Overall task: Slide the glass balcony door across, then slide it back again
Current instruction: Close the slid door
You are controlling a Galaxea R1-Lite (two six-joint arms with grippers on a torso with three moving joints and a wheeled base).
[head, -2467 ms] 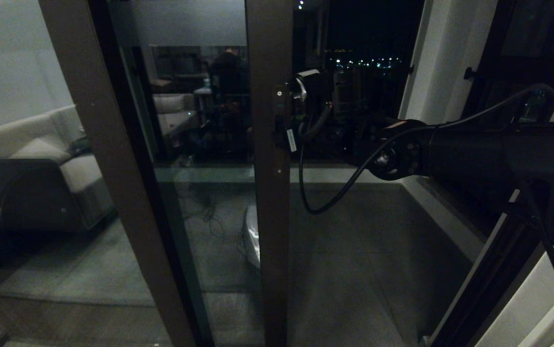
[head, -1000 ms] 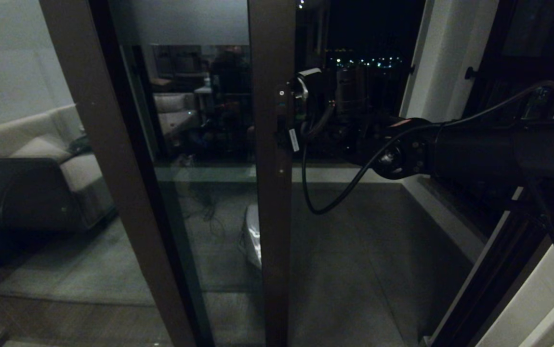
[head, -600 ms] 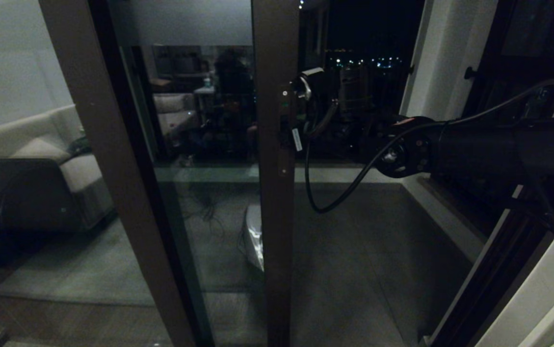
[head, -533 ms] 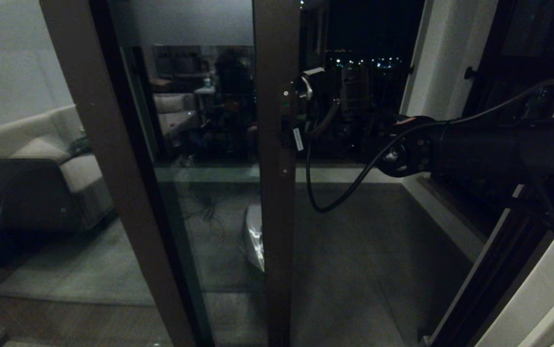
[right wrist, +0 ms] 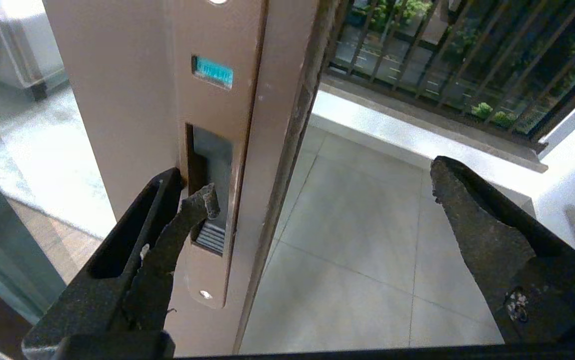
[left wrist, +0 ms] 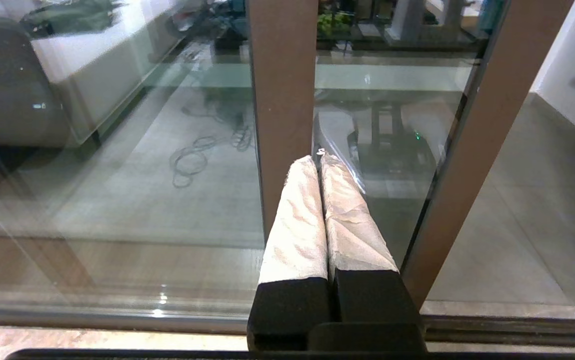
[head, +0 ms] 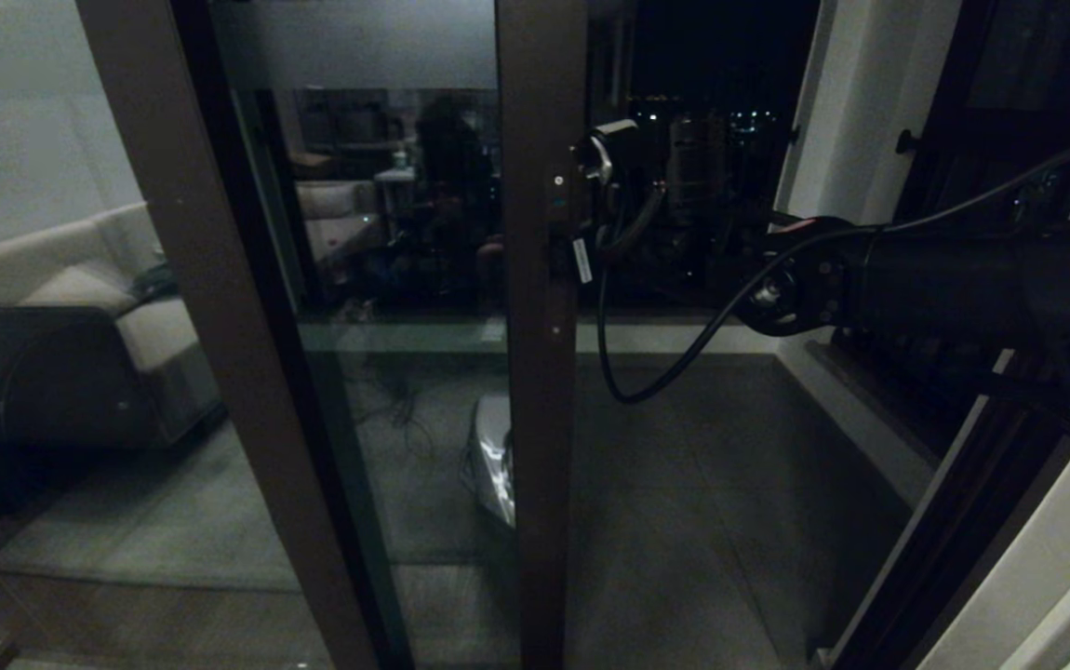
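The glass balcony door (head: 540,372) stands mid-view in the head view, its dark brown stile upright and a frosted band (head: 358,46) across the top. My right gripper (head: 583,219) is at the stile's recessed handle (head: 557,244). In the right wrist view the gripper (right wrist: 323,185) is open, with one fingertip (right wrist: 195,210) hooked in the handle recess (right wrist: 212,165) and the other finger out over the balcony floor. My left gripper (left wrist: 320,157) is shut on nothing, low down and close to the glass and brown frame posts (left wrist: 280,100).
A fixed brown-framed pane (head: 219,326) reflecting a sofa (head: 79,307) stands at the left. A white jamb (head: 833,121) and a dark window frame are at the right. The tiled balcony floor (head: 702,484) and a black railing (right wrist: 442,50) lie beyond. The right arm's cable (head: 647,372) hangs in a loop.
The door's stile has moved a little to the right, and my right gripper has gone with it at the handle. The left arm has not visibly moved.
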